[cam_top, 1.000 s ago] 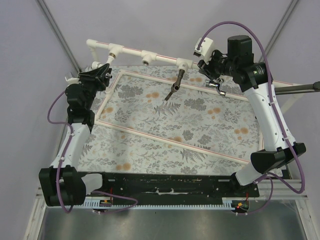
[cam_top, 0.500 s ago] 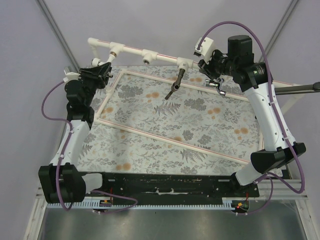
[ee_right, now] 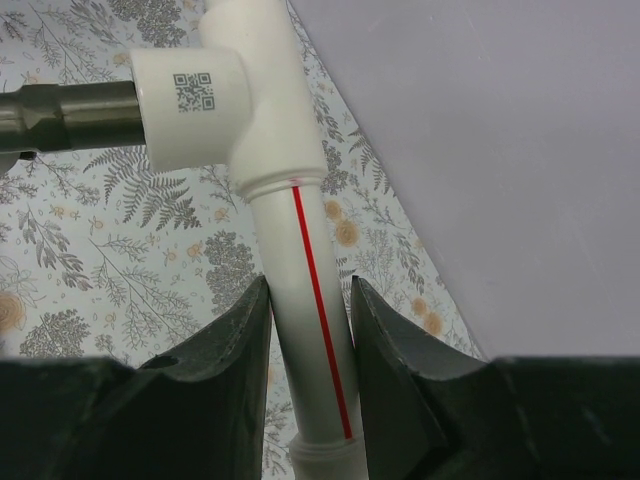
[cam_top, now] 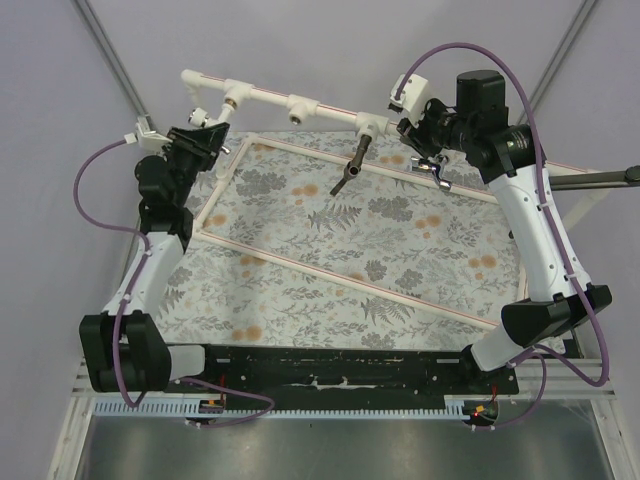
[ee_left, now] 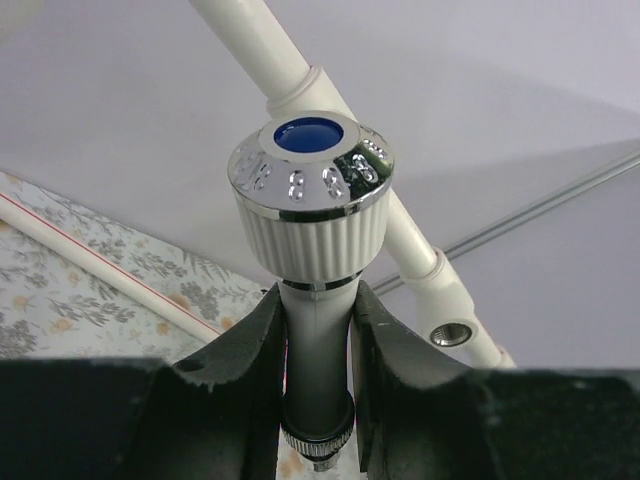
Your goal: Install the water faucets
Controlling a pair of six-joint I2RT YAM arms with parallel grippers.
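Observation:
My left gripper (cam_top: 205,135) is shut on the stem of the white plastic faucet (ee_left: 310,190). The faucet has a ribbed round knob with a chrome rim and a blue cap. I hold it just in front of the white pipe (cam_top: 270,98), near its left end. An open threaded tee (ee_left: 450,333) shows to the right of it. My right gripper (cam_top: 415,135) is shut on the pipe (ee_right: 300,300) below a tee (ee_right: 240,100). A dark metal faucet (cam_top: 350,165) hangs from that tee, and its shaft also shows in the right wrist view (ee_right: 70,115).
A flat frame of thin white pipes (cam_top: 350,275) lies on the flowered mat (cam_top: 330,240). A small shiny metal piece (cam_top: 437,175) sits just below my right gripper. Grey tent walls and poles close in behind the pipe.
My left gripper has moved up and away with the white faucet, closer to the pipe's left end. The pipe's left end has shifted slightly farther back. The right gripper stays put.

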